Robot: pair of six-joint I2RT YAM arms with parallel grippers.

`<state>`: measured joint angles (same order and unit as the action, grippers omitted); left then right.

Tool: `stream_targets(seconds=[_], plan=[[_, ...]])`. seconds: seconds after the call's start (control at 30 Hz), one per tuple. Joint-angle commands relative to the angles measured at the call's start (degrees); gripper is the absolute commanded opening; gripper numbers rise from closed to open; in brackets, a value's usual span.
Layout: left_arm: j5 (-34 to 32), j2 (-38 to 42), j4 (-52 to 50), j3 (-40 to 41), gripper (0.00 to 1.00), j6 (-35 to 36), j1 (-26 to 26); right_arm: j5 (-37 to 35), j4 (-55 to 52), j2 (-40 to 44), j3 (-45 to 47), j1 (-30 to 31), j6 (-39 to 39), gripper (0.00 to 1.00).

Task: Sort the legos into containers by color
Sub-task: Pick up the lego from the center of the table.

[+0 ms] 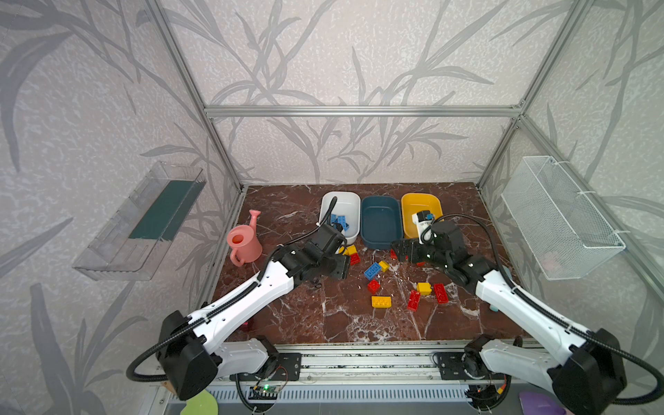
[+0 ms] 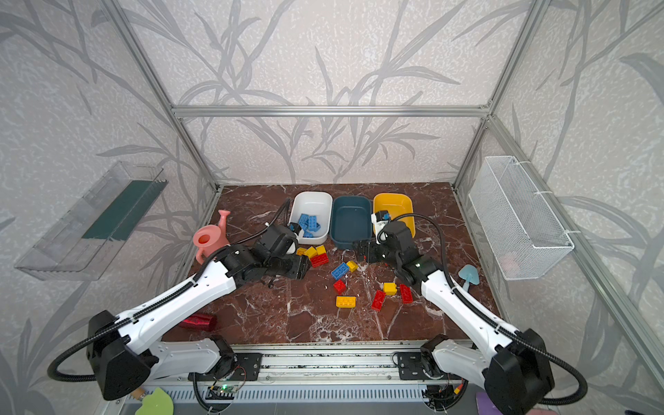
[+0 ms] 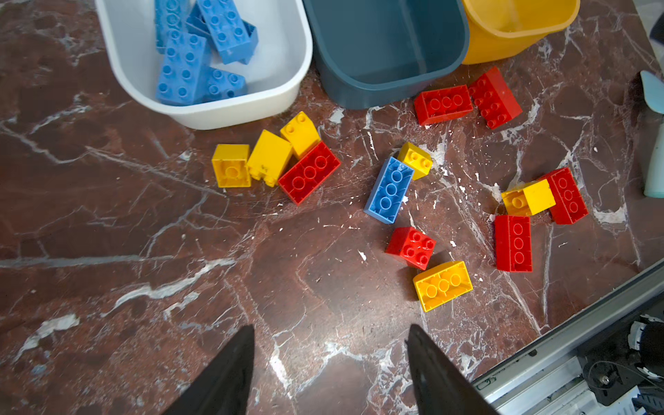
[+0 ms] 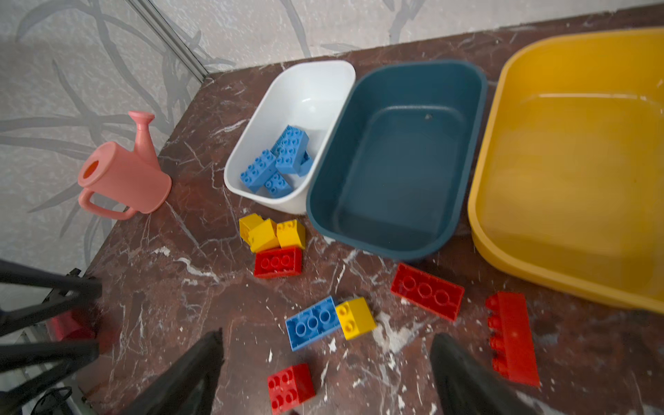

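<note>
My left gripper (image 3: 330, 328) part-spread, empty, right gripper (image 4: 327, 336) wide, empty, blue legos (image 3: 194, 54) in white tub (image 3: 287, 82), far edge of worktop (image 3: 143, 251)

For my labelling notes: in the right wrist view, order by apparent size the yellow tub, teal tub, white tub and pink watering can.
Largest first:
yellow tub (nearest, cropped)
teal tub
white tub
pink watering can
True sizes unsure.

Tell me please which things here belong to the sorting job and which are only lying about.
Job: white tub, teal tub, yellow tub, sorted blue bricks, loose red bricks, loose yellow bricks, loose blue brick.
Lying about: pink watering can, wire basket, clear shelf, toy shovel.
</note>
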<state>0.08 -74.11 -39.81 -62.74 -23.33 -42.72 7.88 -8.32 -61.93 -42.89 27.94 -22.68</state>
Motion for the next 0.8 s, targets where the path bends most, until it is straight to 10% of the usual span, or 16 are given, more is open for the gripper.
stream_targets(seconds=[0.0, 0.77], plan=[[0.23, -3.94, 2.97, -2.20, 0.69, 2.02, -1.72, 1.89, 6.19, 6.18, 7.53, -0.62, -3.76, 0.91], [-1.38, -37.16, 4.82, -18.96, 0.67, 10.91, -6.99, -3.06, 6.31, 36.01, 30.33, -0.61, -6.03, 0.91]])
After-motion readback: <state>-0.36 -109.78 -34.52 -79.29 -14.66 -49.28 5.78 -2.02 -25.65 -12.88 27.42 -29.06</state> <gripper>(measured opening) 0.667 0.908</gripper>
